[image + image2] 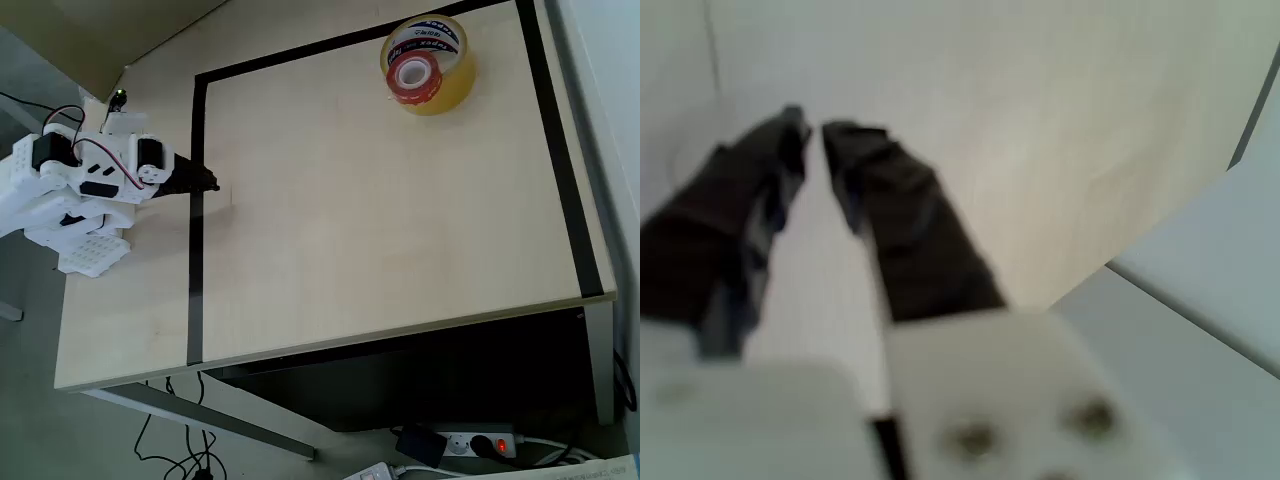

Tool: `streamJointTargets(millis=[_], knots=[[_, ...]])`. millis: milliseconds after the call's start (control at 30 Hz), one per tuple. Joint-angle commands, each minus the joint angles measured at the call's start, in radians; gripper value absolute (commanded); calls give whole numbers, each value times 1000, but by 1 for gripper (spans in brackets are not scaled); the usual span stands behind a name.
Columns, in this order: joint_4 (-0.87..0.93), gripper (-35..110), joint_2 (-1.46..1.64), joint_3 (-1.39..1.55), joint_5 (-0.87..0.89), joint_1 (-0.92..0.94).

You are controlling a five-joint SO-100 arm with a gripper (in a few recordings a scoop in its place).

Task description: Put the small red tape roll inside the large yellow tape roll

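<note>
Pincer [812, 128] empty, black fingers nearly together with only a thin gap at the tips, grasping nothing. Overhead view: my white arm [75, 185] sits at the left edge of the worktop [380, 230], pincer [212, 186] lying across the left strip of the black tape border [196, 220] that outlines the work area. Small red tape roll [412, 76] sits inside the large yellow tape roll [428, 64]; both lie flat at the far upper right of the bordered area, close to the top black strip and well apart from my pincer. Light wood surface between pincer and rolls is bare; nothing stands in the way. Red and blue print shows on the yellow roll's white core, too small to read. Below the worktop's front edge: a power strip [470, 443] with a lit red switch, and loose cables [175, 430] on the floor. Wrist view: heavily blurred; black fingers and white wrist housing [980, 400] in the foreground, pale worktop beyond, its corner cut off at right against a grey floor. Rolls lie outside this view's frame. Finger surfaces cannot be made out in detail.
</note>
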Motion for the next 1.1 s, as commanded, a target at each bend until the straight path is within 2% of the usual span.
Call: streamJointTargets(millis=[0,67,200,300,500,733,933,1067], knots=[[175,0,-3,-5,-2,163],[169,0,-3,-5,-57,152],[176,0,-3,-3,-57,166],[176,0,-3,-3,-55,247],[117,0,-3,-8,-49,193],[92,0,-14,-235,-55,252],[32,0,-437,-601,-54,233],[75,0,-804,-904,-55,244]])
